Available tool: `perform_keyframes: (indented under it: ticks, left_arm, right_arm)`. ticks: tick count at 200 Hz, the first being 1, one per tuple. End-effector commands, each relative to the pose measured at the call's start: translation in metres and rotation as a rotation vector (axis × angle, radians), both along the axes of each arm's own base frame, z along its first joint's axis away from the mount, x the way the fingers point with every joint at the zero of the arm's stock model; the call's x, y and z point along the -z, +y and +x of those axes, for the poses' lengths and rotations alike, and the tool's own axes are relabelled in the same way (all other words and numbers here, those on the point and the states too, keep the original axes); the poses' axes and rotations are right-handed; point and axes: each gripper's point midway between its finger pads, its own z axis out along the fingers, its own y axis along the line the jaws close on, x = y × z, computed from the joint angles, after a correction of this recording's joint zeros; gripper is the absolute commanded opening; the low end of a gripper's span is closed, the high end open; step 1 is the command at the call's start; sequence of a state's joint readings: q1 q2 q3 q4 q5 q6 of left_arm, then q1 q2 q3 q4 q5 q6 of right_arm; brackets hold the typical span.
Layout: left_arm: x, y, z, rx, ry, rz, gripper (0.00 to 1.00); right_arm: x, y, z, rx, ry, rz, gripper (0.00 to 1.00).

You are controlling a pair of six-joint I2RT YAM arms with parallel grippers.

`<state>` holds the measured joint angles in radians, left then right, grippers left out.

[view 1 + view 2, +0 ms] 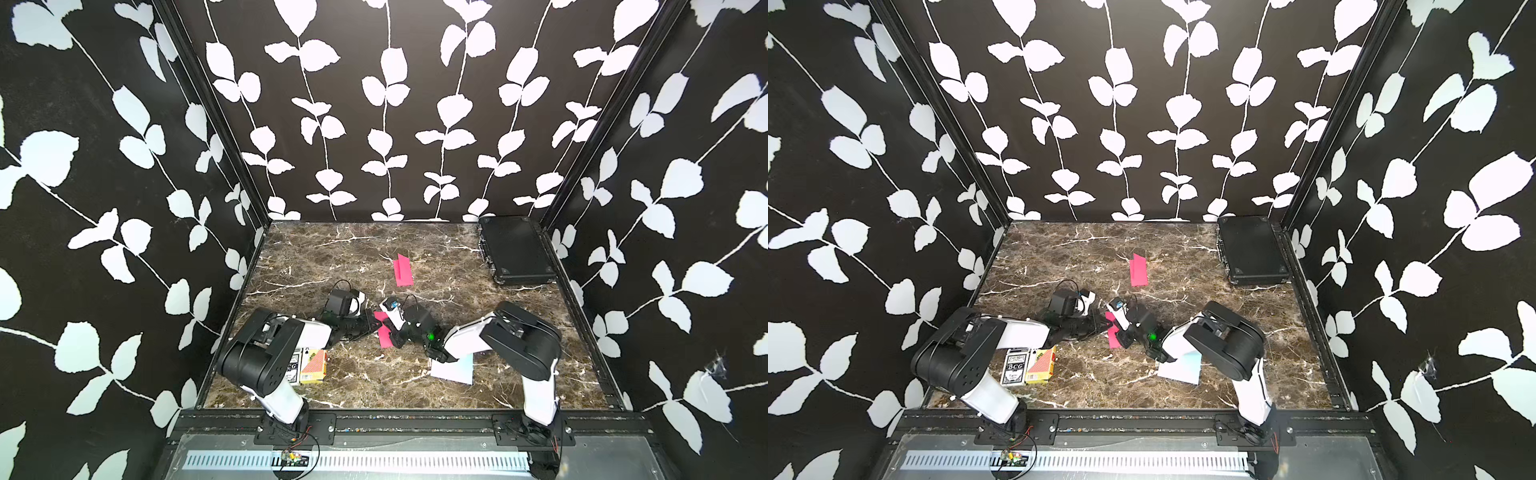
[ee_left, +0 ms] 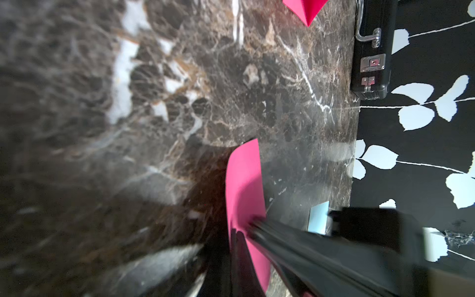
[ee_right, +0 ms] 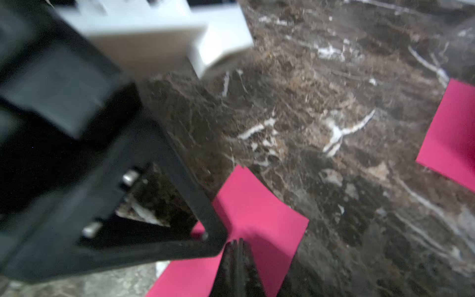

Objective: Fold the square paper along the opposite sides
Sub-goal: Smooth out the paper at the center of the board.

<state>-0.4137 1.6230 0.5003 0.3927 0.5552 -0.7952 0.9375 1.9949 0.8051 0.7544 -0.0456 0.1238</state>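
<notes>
Pink paper (image 1: 385,338) the thing to guide: keep both pinches firm, swing one edge squarely over onto the opposite edge, match corners before pressing any crease. Clamped tight on it, left gripper (image 1: 372,325) and right gripper (image 3: 237,253), near-middle of the marble table (image 1: 332,257). Bowed up between them, matte. Farther back — another pink sheet (image 1: 402,271), already folded.

Brown marble desk (image 1: 332,257), white veins. Far centre: folded pink paper (image 1: 402,271), partly upright. Far-right corner: black case (image 1: 513,251). Near left: two card boxes (image 1: 1027,365) side by side. Near right: pale sheet (image 1: 455,370). Mid-desk: 2nd pink paper (image 1: 384,336), curled, not flat.
</notes>
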Motion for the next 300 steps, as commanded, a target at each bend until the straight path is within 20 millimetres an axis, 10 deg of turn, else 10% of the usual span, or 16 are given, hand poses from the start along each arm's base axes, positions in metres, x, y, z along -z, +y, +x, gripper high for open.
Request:
perform_keyframes:
  ticks: [1,113,197,255,300]
  left_arm:
    - [0.009,0.010,-0.005,-0.021,0.015,0.044,0.00]
    - [0.017,0.042,-0.012,-0.081,0.028,0.073,0.00]
    - [0.018,0.035,-0.001,-0.049,0.012,0.064,0.00]
    - [0.014,0.039,0.013,-0.055,0.001,0.076,0.00]
    - [0.010,0.053,0.022,-0.079,-0.006,0.074,0.00]
  right_arm:
    - [0.027,-0.016,0.000,0.037,0.017,-0.078,0.04]
    - [0.041,-0.047,-0.002,0.085,0.029,-0.152,0.04]
    - [-0.047,0.012,-0.018,-0.087,-0.003,0.090,0.07]
    - [0.040,-0.011,-0.039,-0.073,0.125,-0.084,0.07]
    - [0.054,-0.039,-0.051,-0.034,0.156,-0.153,0.07]
